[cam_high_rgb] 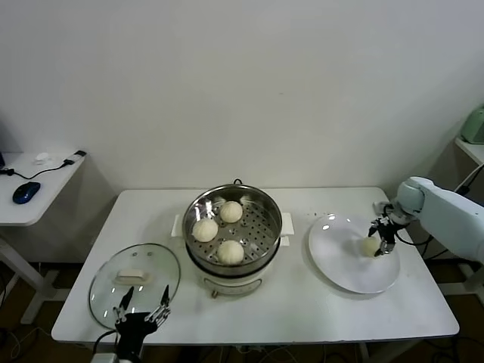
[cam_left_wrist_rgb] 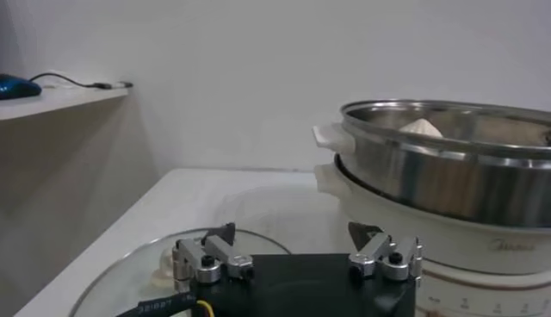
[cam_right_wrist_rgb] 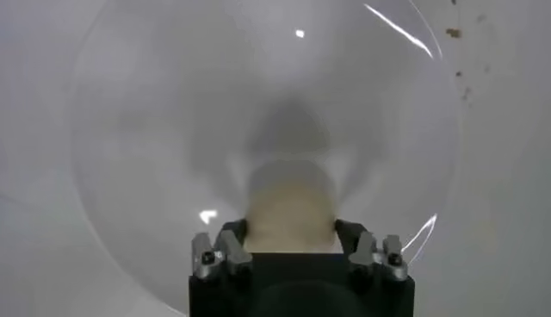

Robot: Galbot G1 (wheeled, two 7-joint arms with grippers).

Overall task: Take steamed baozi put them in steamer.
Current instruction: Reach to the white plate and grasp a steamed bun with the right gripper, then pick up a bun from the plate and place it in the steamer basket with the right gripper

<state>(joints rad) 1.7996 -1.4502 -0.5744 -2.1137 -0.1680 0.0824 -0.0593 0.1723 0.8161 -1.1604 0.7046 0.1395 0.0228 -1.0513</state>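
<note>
The steamer [cam_high_rgb: 263, 224] stands mid-table and holds three baozi [cam_high_rgb: 231, 212], [cam_high_rgb: 205, 230], [cam_high_rgb: 231, 251] on its perforated tray. A further baozi [cam_high_rgb: 369, 246] lies on the white plate [cam_high_rgb: 348, 271] at the right. My right gripper [cam_high_rgb: 380, 240] is down over that bun. In the right wrist view the fingers are at both sides of the baozi [cam_right_wrist_rgb: 291, 202], with my right gripper [cam_right_wrist_rgb: 291, 231] closing on it, and the bun rests on the plate [cam_right_wrist_rgb: 172, 112]. My left gripper [cam_high_rgb: 144, 302] waits open at the table's front left, above the lid's edge.
A round glass lid [cam_high_rgb: 134, 276] with a white handle lies at the front left. The left wrist view shows my left gripper [cam_left_wrist_rgb: 294, 233], the steamer's wall [cam_left_wrist_rgb: 448, 172] and one baozi top [cam_left_wrist_rgb: 420, 127]. A side desk with a blue mouse [cam_high_rgb: 26, 192] stands far left.
</note>
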